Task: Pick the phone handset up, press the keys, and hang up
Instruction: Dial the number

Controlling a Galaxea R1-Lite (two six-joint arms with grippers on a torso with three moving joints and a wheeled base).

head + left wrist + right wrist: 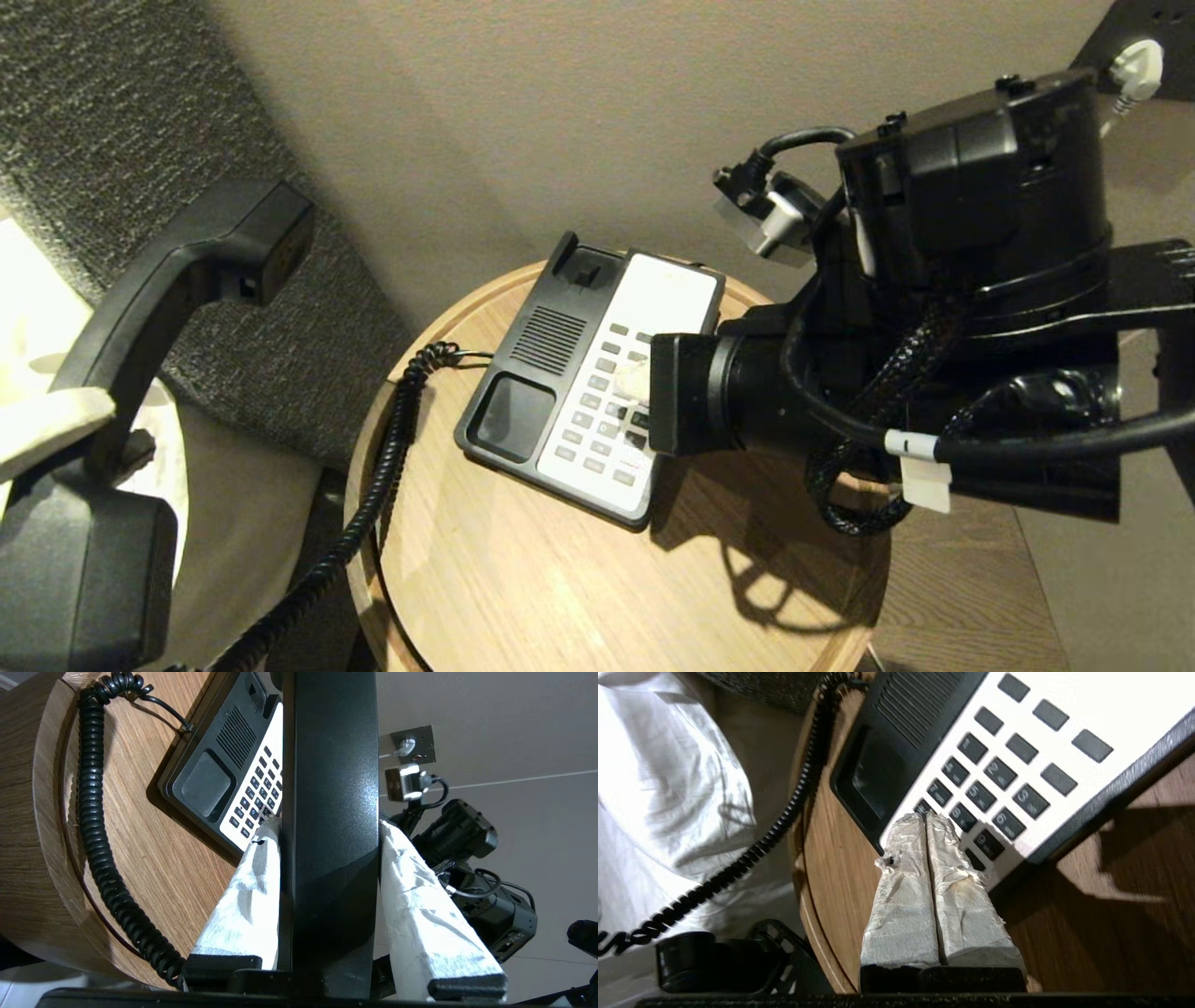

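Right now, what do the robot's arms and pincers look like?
Both arms are chunky black plastic. The right arm carries black cables, one in braided sleeving, with white tags and a small silver camera block. Each pincer, left pincer and right pincer, has two long tapering fingers wrapped in crinkly white tape, set in black bases.

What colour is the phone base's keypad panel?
White, with dark grey keys, framed in black. The phone base shows it best in the right wrist view.
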